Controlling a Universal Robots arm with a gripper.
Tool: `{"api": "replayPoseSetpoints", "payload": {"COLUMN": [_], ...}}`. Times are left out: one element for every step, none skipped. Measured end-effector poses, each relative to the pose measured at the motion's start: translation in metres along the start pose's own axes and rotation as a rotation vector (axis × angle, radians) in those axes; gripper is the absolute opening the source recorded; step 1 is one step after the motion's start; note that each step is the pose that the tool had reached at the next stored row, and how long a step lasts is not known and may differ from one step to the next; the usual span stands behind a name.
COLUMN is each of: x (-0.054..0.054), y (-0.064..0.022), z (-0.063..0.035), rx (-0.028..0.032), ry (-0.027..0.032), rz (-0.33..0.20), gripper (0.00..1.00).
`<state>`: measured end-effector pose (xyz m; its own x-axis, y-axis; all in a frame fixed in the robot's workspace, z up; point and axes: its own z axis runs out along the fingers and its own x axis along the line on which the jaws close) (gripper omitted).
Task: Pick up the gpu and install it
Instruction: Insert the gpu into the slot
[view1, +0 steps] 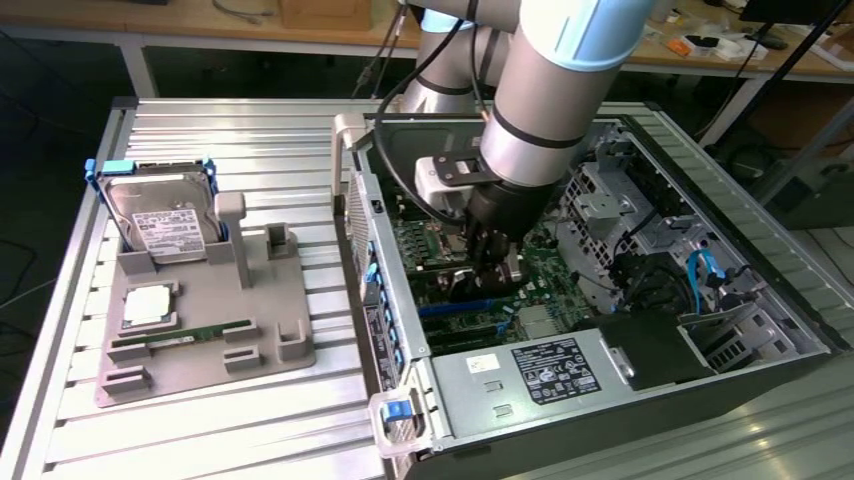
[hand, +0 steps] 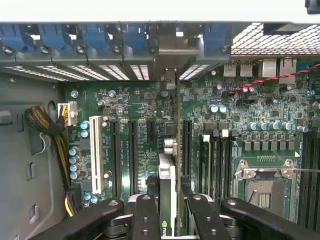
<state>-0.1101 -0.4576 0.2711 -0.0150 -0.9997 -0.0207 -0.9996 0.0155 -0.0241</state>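
Pick-up looks done: the gripper (hand: 172, 202) is clamped on the gpu (hand: 167, 175), fingers (hand: 145, 215) on both sides of the thin card, seen edge-on. In the exterior view the gripper sits centre frame, down inside the open PC case (view1: 747, 250). The card stands upright over the motherboard (hand: 130, 100), in line with the long expansion slots, its metal bracket end toward the rear slot openings. Whether it is fully seated I cannot tell, so I judge the install as under way, not confirmed.

Writing: the hard drive (view1: 160, 225) at the exterior view's left has a white label and the power supply sticker (view1: 547, 368) lower centre has print, both unreadable. A small green mark shows on the card, too small to read.
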Motion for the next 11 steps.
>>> {"api": "replayPoseSetpoints", "payload": {"x": [0.0000, 0.0001, 0.0001, 0.0001, 0.0001, 0.0001, 0.0001, 0.0002, 0.0002, 0.0002, 0.0002], "y": [-0.0001, -0.0001, -0.0001, -0.0001, -0.0001, -0.0001, -0.0001, 0.0004, 0.0014, 0.0028, 0.0039], "z": [0.0000, 0.0000, 0.0000, 0.0000, 0.0001, 0.0000, 0.0001, 0.0001, 0.0001, 0.0000, -0.0001], "rx": [0.0001, 0.0002, 0.0003, 0.0003, 0.0003, 0.0003, 0.0004, 0.0004, 0.0005, 0.0006, 0.0006], "ry": [0.0001, 0.0002, 0.0002, 0.0002, 0.0002, 0.0003, 0.0002, 0.0002, 0.0003, 0.0002, 0.0003], "rz": [0.004, 0.008, 0.010, 0.012, 0.013, 0.013, 0.013, 0.013, 0.013, 0.013, 0.013], "gripper": [0.27, 0.27, 0.27, 0.27, 0.27, 0.27, 0.27, 0.27, 0.27, 0.27, 0.27]}}
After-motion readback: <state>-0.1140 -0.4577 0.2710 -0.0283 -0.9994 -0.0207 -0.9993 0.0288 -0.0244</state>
